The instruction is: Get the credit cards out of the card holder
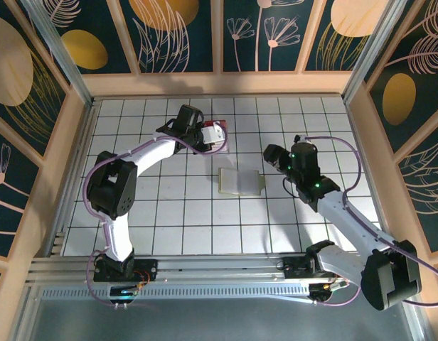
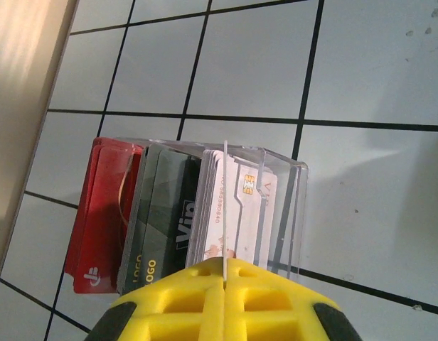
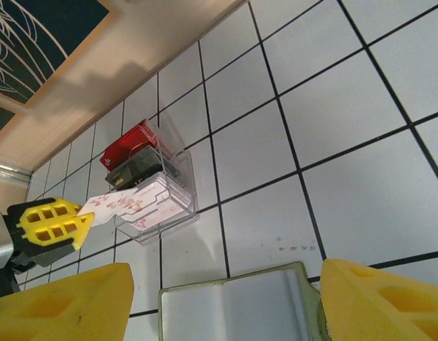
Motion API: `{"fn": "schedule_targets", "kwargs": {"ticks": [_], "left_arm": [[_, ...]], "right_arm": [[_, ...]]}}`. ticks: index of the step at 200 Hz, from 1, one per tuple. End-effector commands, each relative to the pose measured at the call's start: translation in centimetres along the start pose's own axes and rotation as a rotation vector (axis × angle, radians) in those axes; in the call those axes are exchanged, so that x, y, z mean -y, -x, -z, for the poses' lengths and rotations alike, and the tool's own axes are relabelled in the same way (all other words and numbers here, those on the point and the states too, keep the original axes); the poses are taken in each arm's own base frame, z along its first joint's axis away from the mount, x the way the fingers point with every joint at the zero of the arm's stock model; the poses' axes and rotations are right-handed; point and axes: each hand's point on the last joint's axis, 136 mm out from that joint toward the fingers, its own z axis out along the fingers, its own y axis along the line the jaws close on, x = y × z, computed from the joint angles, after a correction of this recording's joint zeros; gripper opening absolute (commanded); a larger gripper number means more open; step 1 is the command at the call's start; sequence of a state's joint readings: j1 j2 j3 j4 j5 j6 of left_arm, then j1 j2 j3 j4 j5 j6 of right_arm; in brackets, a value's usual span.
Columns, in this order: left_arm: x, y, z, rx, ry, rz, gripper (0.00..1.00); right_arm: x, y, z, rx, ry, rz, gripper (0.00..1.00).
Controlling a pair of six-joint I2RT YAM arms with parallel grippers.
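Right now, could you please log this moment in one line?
left gripper shut on white card at box | right gripper open by holder

Box point(image 1: 213, 135) w/ cards point(image 2: 169, 220) sits behind-left of card holder point(image 1: 240, 182) — apart.

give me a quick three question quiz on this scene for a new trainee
1. True or false: the left end effector is shut on the edge of a white card.
2. Which thing lies spread open like a book? A. the card holder B. the clear box C. a red card
3. Fill in: the right end effector hangs above the card holder with its fingers ____ (open or shut).

Key: 1 true; 2 A; 3 open.
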State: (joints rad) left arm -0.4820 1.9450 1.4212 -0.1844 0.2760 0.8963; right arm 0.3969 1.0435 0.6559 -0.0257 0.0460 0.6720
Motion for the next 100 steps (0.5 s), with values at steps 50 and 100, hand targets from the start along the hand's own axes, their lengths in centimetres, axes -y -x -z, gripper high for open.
{"fn": "schedule_targets", "kwargs": {"ticks": [50, 100], "left_arm": [[-0.37, 0.35, -0.17, 0.083, -0.021, -0.145, 0.0], [-0.23, -0.07, -0.31, 0.08, -0.04, -0.183, 0.0]], "right_arm": [[0.26, 1.28, 1.01, 0.065, -0.031, -0.025, 0.74], [0.59, 1.23, 1.13, 0.068, -0.045, -0.028, 0.76]]}}
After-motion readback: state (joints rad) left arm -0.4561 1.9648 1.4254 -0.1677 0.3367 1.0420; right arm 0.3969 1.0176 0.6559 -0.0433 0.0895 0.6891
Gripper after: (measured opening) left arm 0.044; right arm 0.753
